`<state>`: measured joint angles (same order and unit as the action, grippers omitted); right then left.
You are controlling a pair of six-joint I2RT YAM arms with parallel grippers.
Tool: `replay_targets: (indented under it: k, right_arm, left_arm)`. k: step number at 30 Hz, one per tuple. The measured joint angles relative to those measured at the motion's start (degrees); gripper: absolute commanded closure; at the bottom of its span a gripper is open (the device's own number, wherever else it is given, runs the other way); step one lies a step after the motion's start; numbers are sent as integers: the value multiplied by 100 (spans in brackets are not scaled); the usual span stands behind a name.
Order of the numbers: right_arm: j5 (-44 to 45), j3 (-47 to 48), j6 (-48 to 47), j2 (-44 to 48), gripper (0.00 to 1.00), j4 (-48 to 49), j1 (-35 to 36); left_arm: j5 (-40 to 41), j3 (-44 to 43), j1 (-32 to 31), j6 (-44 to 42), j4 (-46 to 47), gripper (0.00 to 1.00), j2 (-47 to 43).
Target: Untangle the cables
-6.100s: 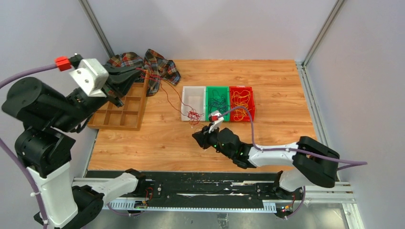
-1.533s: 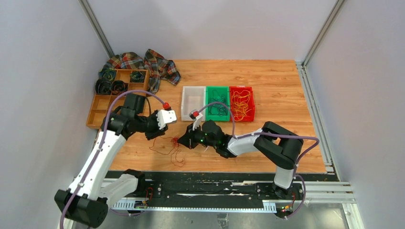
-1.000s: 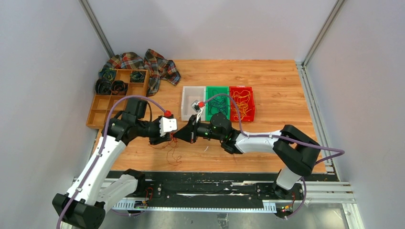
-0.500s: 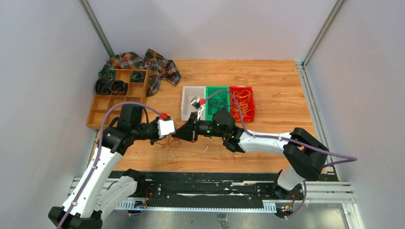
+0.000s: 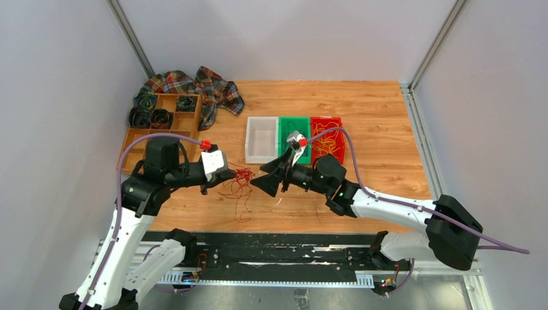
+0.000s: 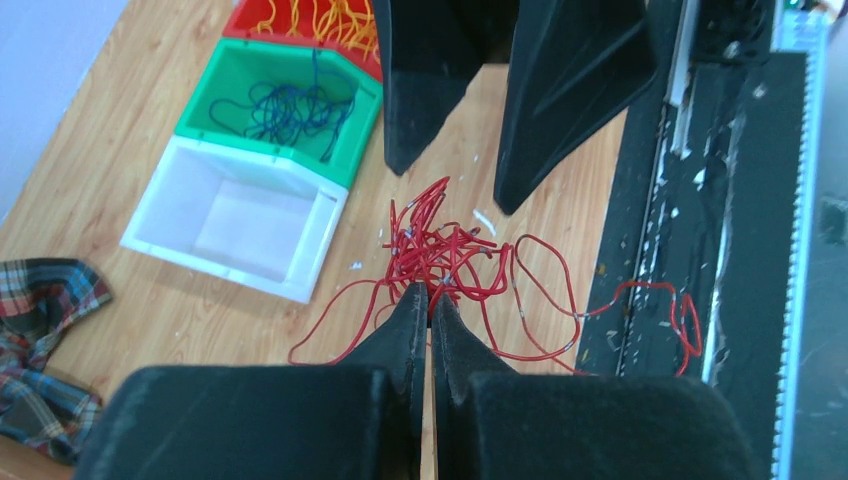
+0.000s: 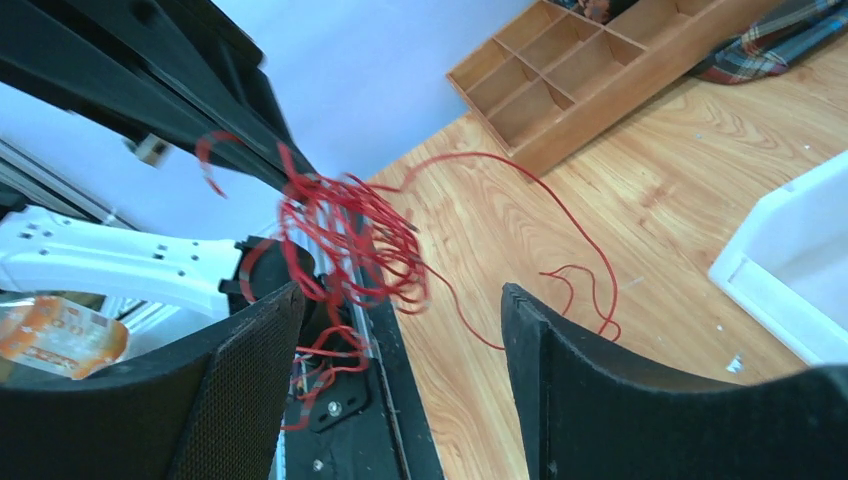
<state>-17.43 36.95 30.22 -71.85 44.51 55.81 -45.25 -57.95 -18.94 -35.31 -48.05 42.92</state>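
A tangle of thin red cables [image 5: 242, 181] hangs well above the wood table, loose loops trailing toward the near edge. My left gripper [image 5: 230, 173] is shut on a strand at the tangle's left side; the left wrist view shows the tips [image 6: 430, 297] pinched together at the red cables [image 6: 450, 250]. My right gripper [image 5: 260, 177] stands open just right of the tangle, nothing between its fingers. In the right wrist view the red cables [image 7: 340, 240] float ahead of the open right gripper [image 7: 400, 292]. Dark blue cables [image 5: 294, 134] lie in the green bin, yellow-orange ones [image 5: 327, 135] in the red bin.
A white bin [image 5: 261, 155], a green bin [image 5: 285, 123] and a red bin [image 5: 339, 152] stand in a row behind the grippers. A wooden compartment tray [image 5: 132, 155] with dark coiled rolls and a plaid cloth [image 5: 213, 90] sit at the far left.
My right gripper has opened, let go of the red tangle and drawn back to the right. My left gripper has shut on the tangle.
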Motion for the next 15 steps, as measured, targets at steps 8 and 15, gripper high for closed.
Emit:
replay_targets:
  k: [8,15]
  right_arm:
    - [2,90,-289,-37,43,-232,4]
    - [9,422,-302,-168,93,-131,122]
  left_arm:
    - [-334,-260,0,605,44,99,39]
    - [-417,-260,0,828,44,100,42]
